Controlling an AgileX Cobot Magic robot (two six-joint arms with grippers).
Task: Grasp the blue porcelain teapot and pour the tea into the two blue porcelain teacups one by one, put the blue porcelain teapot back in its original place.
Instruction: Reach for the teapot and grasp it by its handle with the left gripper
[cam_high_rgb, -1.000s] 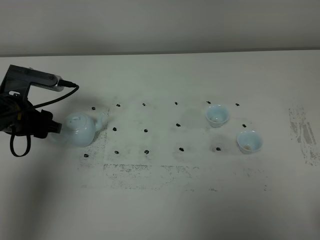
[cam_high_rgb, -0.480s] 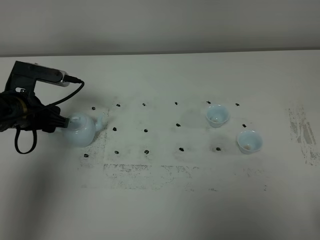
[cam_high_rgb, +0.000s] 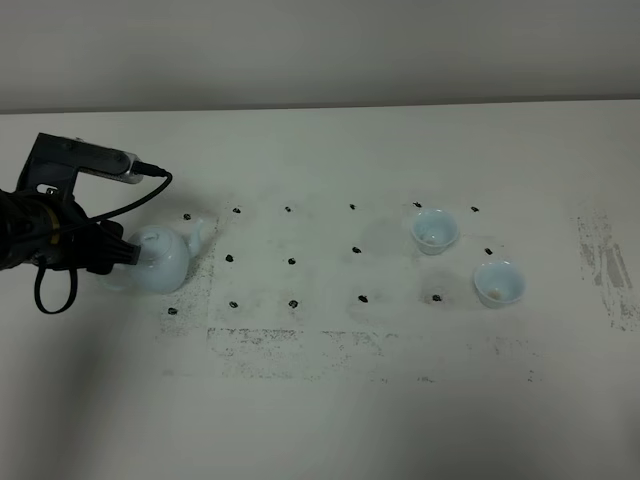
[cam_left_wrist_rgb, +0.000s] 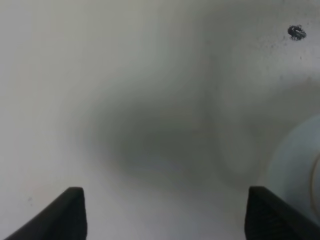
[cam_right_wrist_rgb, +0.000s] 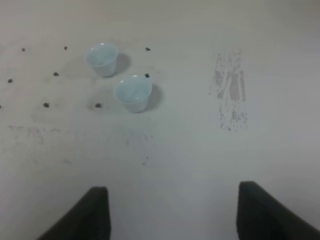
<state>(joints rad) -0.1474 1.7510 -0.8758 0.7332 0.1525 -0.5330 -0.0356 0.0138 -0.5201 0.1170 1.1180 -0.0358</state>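
The blue porcelain teapot (cam_high_rgb: 163, 259) stands on the white table at the left, its spout pointing right and away. My left gripper (cam_high_rgb: 127, 256) is at the teapot's left side, with its handle showing below the fingers. In the left wrist view the left gripper (cam_left_wrist_rgb: 165, 220) is open, with bare table between its dark fingertips (cam_left_wrist_rgb: 70, 215); the blurred teapot (cam_left_wrist_rgb: 300, 170) lies beside one fingertip at the frame's edge. The two blue porcelain teacups (cam_high_rgb: 434, 230) (cam_high_rgb: 498, 283) stand upright to the right. My right gripper (cam_right_wrist_rgb: 182, 215) is open and empty, well back from the teacups (cam_right_wrist_rgb: 101, 58) (cam_right_wrist_rgb: 133, 92).
A grid of small black marks (cam_high_rgb: 292, 261) dots the white table (cam_high_rgb: 320, 400) between the teapot and the cups. A dark scuffed patch (cam_high_rgb: 605, 265) lies near the right edge. The left arm's black cable (cam_high_rgb: 50, 290) loops down behind the gripper.
My left arm has slid to the right, so the gripper now overlaps the teapot's left side. The teapot has turned a little, and both cups have stayed put.
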